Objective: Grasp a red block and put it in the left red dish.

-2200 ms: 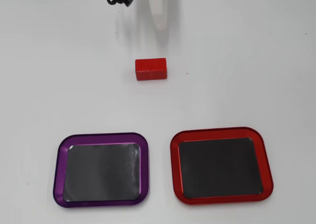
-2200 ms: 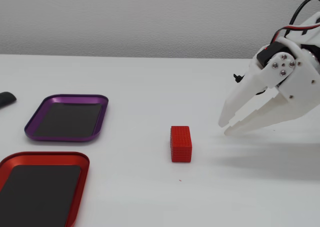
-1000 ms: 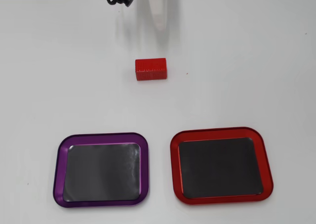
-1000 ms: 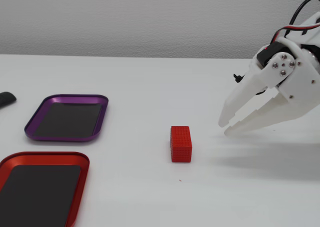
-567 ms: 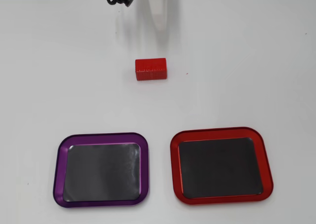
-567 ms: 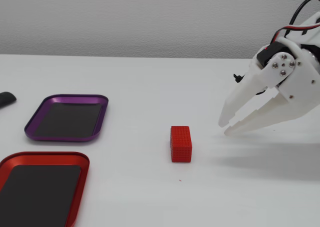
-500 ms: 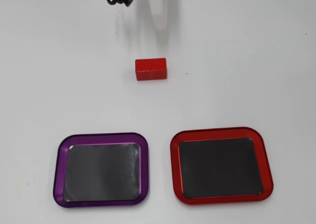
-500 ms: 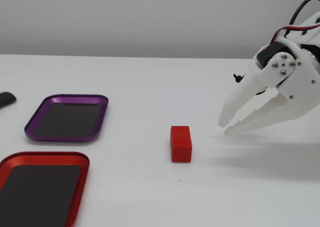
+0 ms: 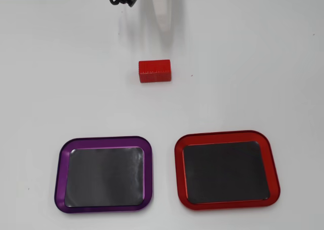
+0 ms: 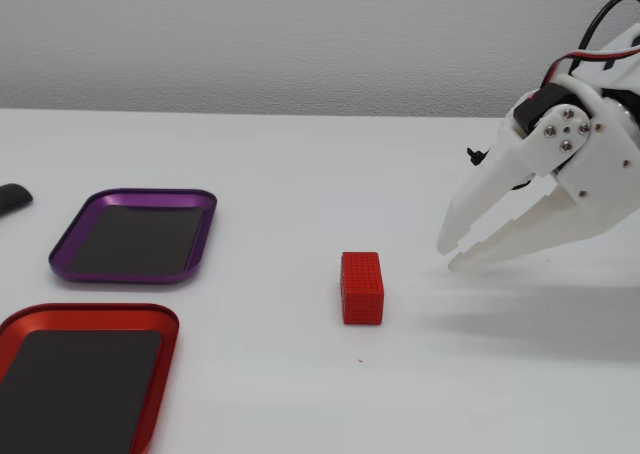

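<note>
My white plastic pincer (image 10: 455, 258), fingers slightly apart and empty, hovers near the small textured red block (image 10: 361, 287); grasping and carrying to the glossy red-rimmed dish (image 10: 160, 369) beyond it remain.

Red block (image 9: 155, 70) flat on table, well apart from empty red dish (image 9: 227, 137)

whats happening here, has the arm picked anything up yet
Not yet. The white gripper hangs just above the table, its jaws slightly apart and empty, pointing toward the red block, which sits on the table clear of it. Both trays are empty: the red dish and the purple tray lie side by side, well away from the block. The grasp has not begun.
</note>
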